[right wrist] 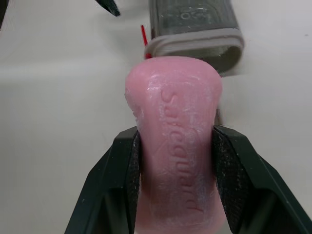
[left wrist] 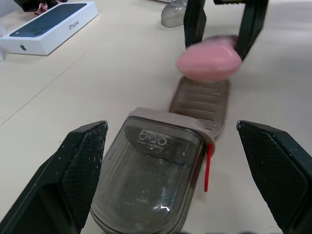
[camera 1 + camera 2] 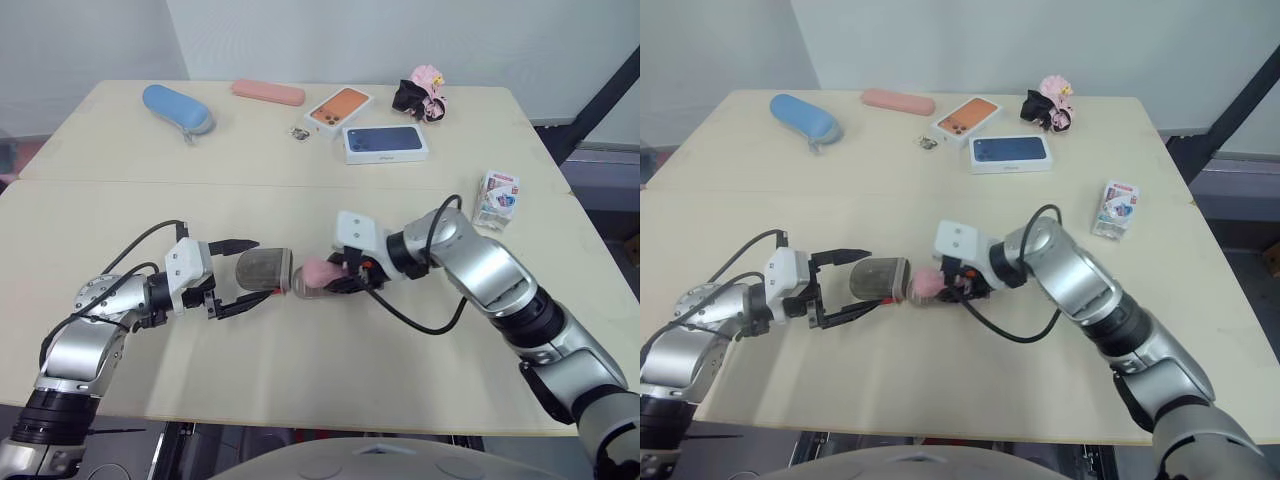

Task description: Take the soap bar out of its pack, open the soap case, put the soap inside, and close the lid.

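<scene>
1. The right tool (image 1: 174,141) clenches the pink oval soap bar (image 1: 173,97) just above the empty ribbed tray (image 2: 202,102) of the smoky translucent plastic soap case (image 3: 275,272).
2. The left tool (image 3: 262,268) is released, its fingers straddling the lid (image 2: 151,180) on the table (image 3: 330,370).

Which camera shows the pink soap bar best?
The right wrist view: the soap bar sits close up, held by the right gripper, its embossed lettering showing. The left wrist view shows it from farther off, over the open soap case. Both eye views show a small pink end beside the case.
</scene>
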`<state>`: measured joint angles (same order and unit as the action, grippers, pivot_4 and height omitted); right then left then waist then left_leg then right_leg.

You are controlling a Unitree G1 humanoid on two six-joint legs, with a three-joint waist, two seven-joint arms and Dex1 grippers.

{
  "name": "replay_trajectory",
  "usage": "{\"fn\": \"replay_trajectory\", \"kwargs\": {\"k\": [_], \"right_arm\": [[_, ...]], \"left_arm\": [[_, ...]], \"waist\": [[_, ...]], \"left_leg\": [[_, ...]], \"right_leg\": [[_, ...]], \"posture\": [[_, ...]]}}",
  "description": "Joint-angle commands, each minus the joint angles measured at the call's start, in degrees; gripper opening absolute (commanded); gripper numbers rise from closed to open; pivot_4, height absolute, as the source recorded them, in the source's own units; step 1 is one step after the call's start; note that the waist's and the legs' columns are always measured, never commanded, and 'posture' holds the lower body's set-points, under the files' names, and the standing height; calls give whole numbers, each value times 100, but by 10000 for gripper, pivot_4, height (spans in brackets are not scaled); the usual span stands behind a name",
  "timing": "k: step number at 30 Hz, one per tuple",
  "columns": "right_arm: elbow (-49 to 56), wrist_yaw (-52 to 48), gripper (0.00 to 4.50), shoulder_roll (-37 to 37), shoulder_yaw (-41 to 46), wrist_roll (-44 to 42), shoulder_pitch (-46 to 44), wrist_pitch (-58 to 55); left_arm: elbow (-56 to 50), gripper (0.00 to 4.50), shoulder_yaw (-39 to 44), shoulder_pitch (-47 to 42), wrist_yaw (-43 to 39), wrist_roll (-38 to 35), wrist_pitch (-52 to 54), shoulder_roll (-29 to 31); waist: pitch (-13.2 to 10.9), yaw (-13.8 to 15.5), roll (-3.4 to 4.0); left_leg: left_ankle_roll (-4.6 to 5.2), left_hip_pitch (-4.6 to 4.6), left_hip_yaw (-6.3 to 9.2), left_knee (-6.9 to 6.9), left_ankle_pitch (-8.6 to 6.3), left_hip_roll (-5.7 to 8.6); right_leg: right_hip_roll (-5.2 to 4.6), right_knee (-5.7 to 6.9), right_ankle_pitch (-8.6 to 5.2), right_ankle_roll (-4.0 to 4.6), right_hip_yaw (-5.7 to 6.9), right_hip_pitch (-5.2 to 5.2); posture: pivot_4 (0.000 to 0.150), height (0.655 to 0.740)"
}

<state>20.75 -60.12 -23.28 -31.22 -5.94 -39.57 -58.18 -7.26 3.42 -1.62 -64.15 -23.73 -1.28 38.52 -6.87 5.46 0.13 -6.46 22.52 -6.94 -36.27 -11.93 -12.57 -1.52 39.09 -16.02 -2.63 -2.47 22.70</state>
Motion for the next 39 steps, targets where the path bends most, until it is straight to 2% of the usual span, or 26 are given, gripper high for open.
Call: {"fn": "replay_trajectory", "kwargs": {"k": [1, 20, 22, 23, 25, 28, 32, 35, 39], "right_arm": [[-45, 363, 16365, 88, -115, 94, -220, 132], [-571, 426, 16365, 259, -485, -158, -512, 450], [-583, 384, 26872, 186, -563, -99, -539, 541], [-597, 383, 29044, 168, -571, -92, -542, 563], [-608, 387, 37033, 151, -558, -110, -547, 579], [-568, 385, 44924, 158, -470, -187, -547, 523], [-353, 340, 44924, -59, -370, -230, -480, 631], [-152, 284, 44924, -254, 48, -467, -239, 926], [30, -43, 44924, -582, 1372, -1220, 853, 1864]], "left_arm": [[10, 45000, 54, -88, -144, -52, -17, 108], [-104, 45000, 126, 11, -112, -4, 37, 89], [-128, 45000, 130, 41, -92, -12, 37, 96], [-141, 45000, 127, 58, -83, -11, 34, 100], [-164, 45000, 128, 90, -65, -12, 29, 104], [-189, 45000, 124, 116, -28, -8, 35, 97], [-205, 45000, 84, 109, 1, 8, 29, 85], [-127, 45000, 68, 28, -26, 35, -18, 105], [122, 45000, -17, -282, -271, 194, -144, 268]], "waist": [[0, -19, 0], [0, -56, 0], [0, -58, 0], [0, -56, 0], [0, -56, 0], [0, -60, 0], [0, -55, -1], [0, -30, -1], [8, 68, -13]], "left_leg": [[0, 0, 0, 2, 0, 0], [0, 2, 0, 5, 0, 0], [0, 2, 1, 5, 0, -1], [0, 1, 1, 4, 0, 0], [0, 0, 1, 4, 0, -1], [0, 1, 1, 4, 0, 0], [0, 0, 1, 4, 0, 0], [0, 1, 1, 4, 0, 0], [0, 1, 2, 4, 0, -2]], "right_leg": [[2, -1, 0, 0, 0, 1], [5, 5, 0, 0, 4, -6], [5, 6, 0, -1, 4, -6], [5, 6, 0, 0, 5, -7], [4, 4, 0, 0, 6, -9], [5, 5, 0, -1, 6, -9], [4, 4, 0, -1, 5, -10], [5, 5, 0, -1, 6, -11], [0, 2, 0, -1, 5, -14]], "posture": [[1500, 7400], [1500, 7400], [1500, 7400], [1500, 7400], [1500, 7400], [1500, 7400], [1500, 7400], [1500, 7400], [1500, 7400]]}}
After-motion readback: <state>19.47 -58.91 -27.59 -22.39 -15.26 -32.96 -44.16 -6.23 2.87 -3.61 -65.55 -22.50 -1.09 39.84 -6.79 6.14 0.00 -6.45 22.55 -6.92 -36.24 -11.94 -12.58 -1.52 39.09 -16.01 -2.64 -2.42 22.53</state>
